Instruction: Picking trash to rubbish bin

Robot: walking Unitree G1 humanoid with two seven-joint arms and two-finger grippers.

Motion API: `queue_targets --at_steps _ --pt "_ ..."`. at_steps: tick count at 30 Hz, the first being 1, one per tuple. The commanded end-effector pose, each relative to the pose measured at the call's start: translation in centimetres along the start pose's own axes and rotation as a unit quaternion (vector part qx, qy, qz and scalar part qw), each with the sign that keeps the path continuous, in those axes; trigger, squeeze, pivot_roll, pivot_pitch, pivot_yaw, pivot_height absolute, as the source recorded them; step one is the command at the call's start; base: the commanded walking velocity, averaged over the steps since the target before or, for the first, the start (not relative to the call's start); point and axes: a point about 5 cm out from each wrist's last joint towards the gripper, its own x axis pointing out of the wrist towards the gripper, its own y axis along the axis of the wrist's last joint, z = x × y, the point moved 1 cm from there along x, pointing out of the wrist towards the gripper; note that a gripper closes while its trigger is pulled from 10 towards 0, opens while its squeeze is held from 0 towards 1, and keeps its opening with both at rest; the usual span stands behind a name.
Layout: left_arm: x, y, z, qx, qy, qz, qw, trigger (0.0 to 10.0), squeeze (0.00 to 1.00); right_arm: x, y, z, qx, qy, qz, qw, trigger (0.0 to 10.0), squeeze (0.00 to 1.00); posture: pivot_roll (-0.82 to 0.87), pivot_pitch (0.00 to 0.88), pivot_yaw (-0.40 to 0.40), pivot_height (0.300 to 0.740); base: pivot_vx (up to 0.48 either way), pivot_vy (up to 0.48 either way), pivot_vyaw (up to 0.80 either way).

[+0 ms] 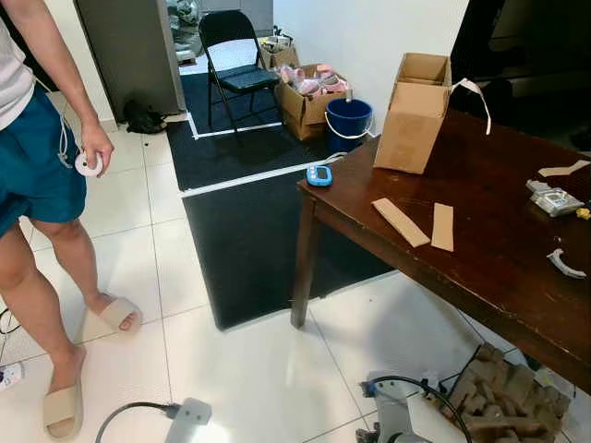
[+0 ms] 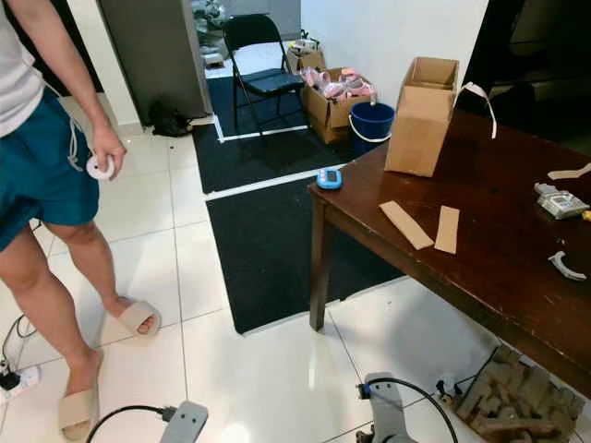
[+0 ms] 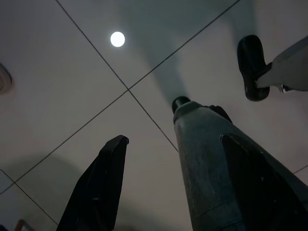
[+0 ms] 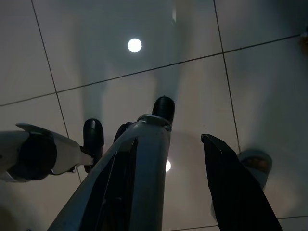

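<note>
Two flat cardboard strips [image 1: 401,221] [image 1: 443,226] lie on the dark wooden table [image 1: 480,249] at the right. An open cardboard box [image 1: 413,115] stands on the table's far end. A blue bucket [image 1: 348,120] sits on the floor beyond the table. Both arms hang low over the white tiles. In the left wrist view, my left gripper [image 3: 174,139] is open with nothing between its fingers, and my own leg shows behind the gap. My right gripper [image 4: 169,139] is also open and empty above the floor.
A person stands at the left holding a white roll [image 1: 88,164]. A small blue device [image 1: 319,175] sits on the table corner. Moulded cardboard packing [image 1: 503,397] lies on the floor at the lower right. A folding chair [image 1: 235,65] and a filled box [image 1: 309,97] stand farther back.
</note>
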Motion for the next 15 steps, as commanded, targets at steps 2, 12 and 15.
queue_targets --at_steps 2,12,15 --pt "-0.11 -0.75 -0.01 0.006 -0.002 -0.013 1.000 10.0 0.00 -0.02 -0.36 -0.05 0.015 -0.003 -0.002 1.000 10.0 0.00 -0.02 0.017 0.033 0.740 0.000 0.000 0.00" --pt "-0.34 -1.24 -0.69 0.000 0.008 -0.016 1.000 10.0 0.00 0.05 -0.08 -0.25 -0.002 0.003 -0.003 1.000 10.0 0.00 0.00 0.006 0.016 0.740 0.000 0.000 0.00" --pt "-0.33 -1.28 -0.64 -0.001 0.009 -0.016 1.000 10.0 0.00 0.04 -0.12 -0.20 -0.005 0.003 -0.004 1.000 10.0 0.00 0.01 0.006 0.014 0.740 0.000 0.000 0.00"
